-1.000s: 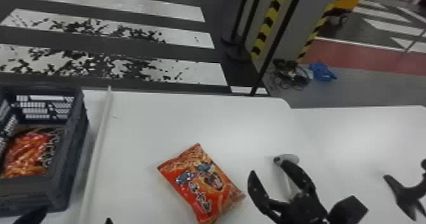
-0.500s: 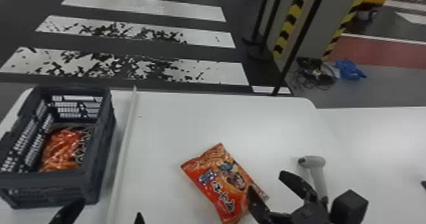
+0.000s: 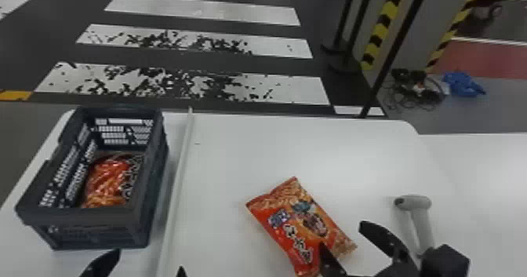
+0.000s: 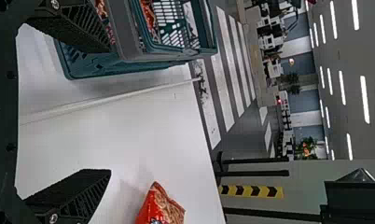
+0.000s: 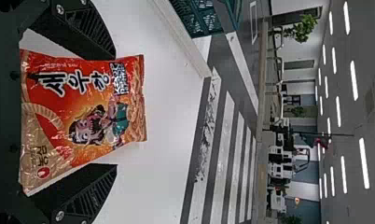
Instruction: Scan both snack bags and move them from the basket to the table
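By my reckoning the moving is about half done: one snack bag (image 3: 302,225) lies on the white surface (image 3: 235,146), while the other snack bag (image 3: 109,182) sits inside the basket (image 3: 84,217). Whether either has been scanned, I cannot tell; the pale handheld device (image 3: 418,209), which I take for the scanner, rests near my right pincer (image 3: 342,236) and is not in its grip. That pincer is spread wide, one finger over the near part of the bag on the surface, the bag between its fingers in my right wrist view but not clamped. My left pincer (image 4: 108,110) is wide too, holding nothing, close by the basket's near side. What remains, I judge, is to scan what needs scanning and lift the second bag out. The basket's walls rise around that bag, so I would need to come in from above and clear the rim before going sideways. Beyond it a raised pale strip (image 3: 178,190) runs toward the far edge, something to pass over. Between strip and first bag the surface gives me broad room to set the second down, well in from the far edge.
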Robot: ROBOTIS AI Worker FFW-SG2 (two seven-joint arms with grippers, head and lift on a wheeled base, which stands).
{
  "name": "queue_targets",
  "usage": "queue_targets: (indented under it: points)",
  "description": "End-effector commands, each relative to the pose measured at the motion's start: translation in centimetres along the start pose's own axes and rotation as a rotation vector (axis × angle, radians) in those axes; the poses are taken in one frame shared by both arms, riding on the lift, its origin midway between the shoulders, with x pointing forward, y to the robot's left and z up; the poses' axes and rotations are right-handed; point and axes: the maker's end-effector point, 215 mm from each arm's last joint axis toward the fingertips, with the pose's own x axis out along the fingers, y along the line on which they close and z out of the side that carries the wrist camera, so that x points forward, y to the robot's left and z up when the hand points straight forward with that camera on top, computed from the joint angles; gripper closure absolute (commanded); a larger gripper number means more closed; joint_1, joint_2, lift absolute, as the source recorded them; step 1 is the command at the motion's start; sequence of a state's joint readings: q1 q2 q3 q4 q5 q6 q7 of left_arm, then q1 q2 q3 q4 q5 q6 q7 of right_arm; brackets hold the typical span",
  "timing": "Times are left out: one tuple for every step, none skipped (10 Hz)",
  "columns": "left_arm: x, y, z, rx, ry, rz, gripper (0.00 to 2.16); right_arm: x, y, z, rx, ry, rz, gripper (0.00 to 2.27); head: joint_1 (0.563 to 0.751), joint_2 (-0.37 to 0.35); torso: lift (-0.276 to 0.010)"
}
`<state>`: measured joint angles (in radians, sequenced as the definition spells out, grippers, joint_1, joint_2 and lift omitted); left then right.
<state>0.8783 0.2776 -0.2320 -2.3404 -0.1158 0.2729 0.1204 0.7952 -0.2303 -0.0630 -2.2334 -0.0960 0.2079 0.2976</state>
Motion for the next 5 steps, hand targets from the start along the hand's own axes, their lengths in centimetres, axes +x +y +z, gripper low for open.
queue_targets:
  points:
    - [0.1, 0.6, -1.1, -0.03, 0.0, -0.011, 0.08, 0.2, 0.8, -0.4, -0.045, 0.016, 0.009, 0.11, 0.695, -0.102, -0.098]
    - [-0.1, 0.7, -1.1, -0.054, -0.012, -0.027, 0.08, 0.2, 1.0, -0.9, -0.054, 0.027, 0.009, 0.11, 0.695, -0.094, -0.098]
    - [-0.1, 1.0, -1.0, -0.078, -0.018, -0.033, 0.08, 0.3, 1.3, -1.3, -0.066, 0.035, 0.014, 0.11, 0.695, -0.08, -0.098]
    - [-0.1, 1.1, -0.7, -0.114, -0.034, -0.046, 0.08, 0.5, 1.8, -2.0, -0.081, 0.05, 0.021, 0.11, 0.695, -0.071, -0.098]
    - [-0.1, 1.1, -0.6, -0.142, -0.043, -0.05, 0.08, 1.0, 2.5, -3.1, -0.106, 0.07, 0.033, 0.11, 0.695, -0.062, -0.098]
